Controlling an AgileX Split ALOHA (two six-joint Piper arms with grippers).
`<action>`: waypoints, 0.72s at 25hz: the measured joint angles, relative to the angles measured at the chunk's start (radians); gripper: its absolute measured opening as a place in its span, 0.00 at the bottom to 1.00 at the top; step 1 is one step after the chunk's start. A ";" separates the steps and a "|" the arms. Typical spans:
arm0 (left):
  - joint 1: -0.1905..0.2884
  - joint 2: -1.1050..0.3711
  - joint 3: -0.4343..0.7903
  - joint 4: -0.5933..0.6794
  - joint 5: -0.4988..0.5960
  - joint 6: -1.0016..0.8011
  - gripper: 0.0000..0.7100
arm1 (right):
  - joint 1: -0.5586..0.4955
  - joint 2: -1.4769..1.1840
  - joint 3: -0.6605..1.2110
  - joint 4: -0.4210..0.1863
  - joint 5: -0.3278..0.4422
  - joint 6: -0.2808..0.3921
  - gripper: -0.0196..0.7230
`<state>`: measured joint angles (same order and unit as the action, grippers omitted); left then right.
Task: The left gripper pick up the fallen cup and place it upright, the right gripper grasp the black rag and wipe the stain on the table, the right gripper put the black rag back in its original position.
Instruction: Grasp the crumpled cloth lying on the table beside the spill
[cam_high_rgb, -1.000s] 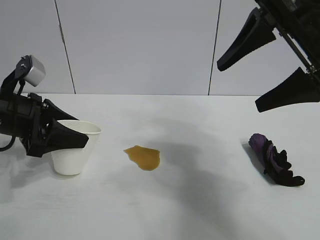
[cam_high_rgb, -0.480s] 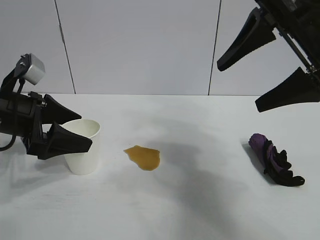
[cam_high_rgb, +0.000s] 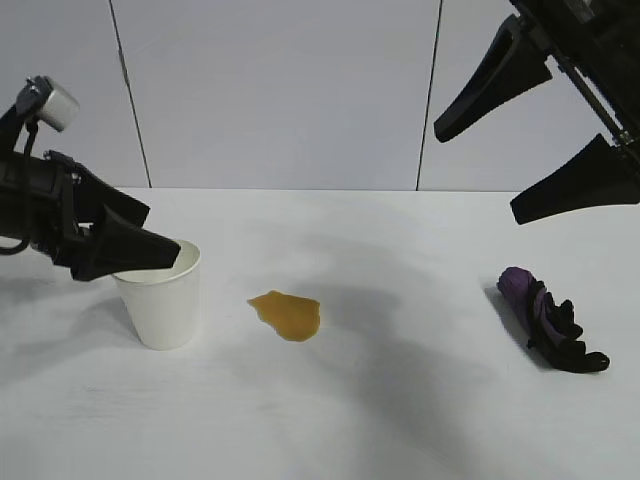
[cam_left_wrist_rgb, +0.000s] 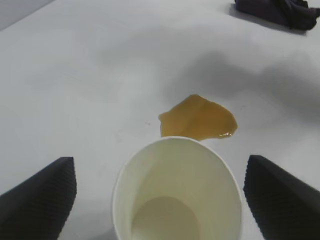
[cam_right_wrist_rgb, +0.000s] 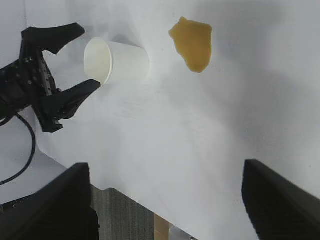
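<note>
My left pincer (cam_high_rgb: 150, 250) stands wide above the upright cup (cam_high_rgb: 160, 300); next, the right pincer (cam_high_rgb: 520, 165), also wide, must fetch the black rag (cam_high_rgb: 550, 320) at four o'clock.

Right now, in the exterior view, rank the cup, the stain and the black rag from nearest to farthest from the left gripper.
1. Cup: upright, right under the open left gripper, at the table's left.
2. Stain: mid-table, just right of the cup.
3. Black rag: far right, below the right gripper.
</note>
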<state>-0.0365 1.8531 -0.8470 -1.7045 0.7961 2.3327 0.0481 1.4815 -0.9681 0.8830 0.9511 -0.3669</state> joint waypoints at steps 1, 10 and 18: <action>0.000 -0.021 0.000 0.008 -0.012 -0.058 0.92 | 0.000 0.000 0.000 0.000 0.000 0.000 0.79; 0.000 -0.309 0.008 0.219 -0.043 -0.610 0.92 | 0.000 0.000 0.000 0.000 0.000 0.000 0.79; 0.000 -0.625 0.003 0.351 -0.031 -0.970 0.92 | 0.000 0.000 0.000 0.001 0.003 0.000 0.79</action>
<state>-0.0365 1.2284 -0.8438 -1.3532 0.7647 1.3628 0.0481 1.4815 -0.9681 0.8838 0.9541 -0.3669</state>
